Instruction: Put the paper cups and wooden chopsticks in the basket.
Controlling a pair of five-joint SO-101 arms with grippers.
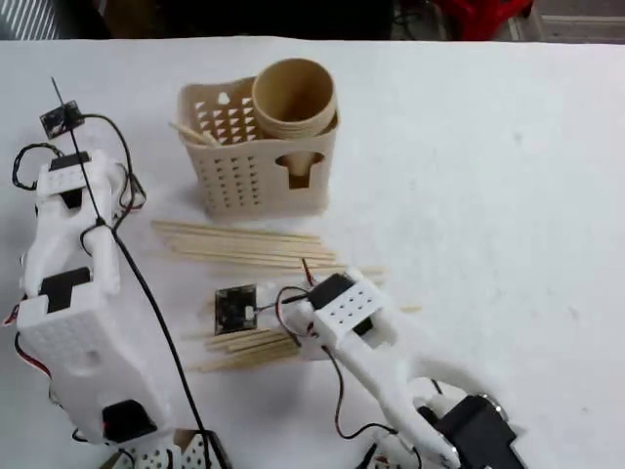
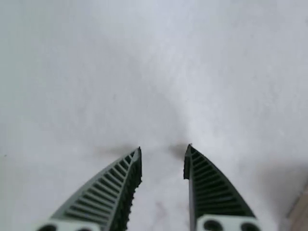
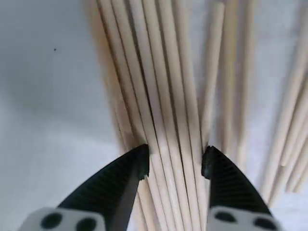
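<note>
At the near side of the desk (image 1: 508, 195), the right claw (image 3: 175, 163) is set part open astride a bundle of wooden chopsticks (image 3: 163, 96). Several sticks lie between its tips, none yet gripped. The left claw (image 2: 163, 159) is spread over bare desk at the left, with nothing in it. Farther off, a second row of sticks (image 1: 244, 249) is seen lying just before the basket (image 1: 259, 186). The paper cups (image 1: 293, 98) are already stacked inside it, and a couple of sticks are seen leaning there, so most chopsticks are judged outstanding. A black cable (image 1: 146, 293) is draped along the left arm, clear of the route.
</note>
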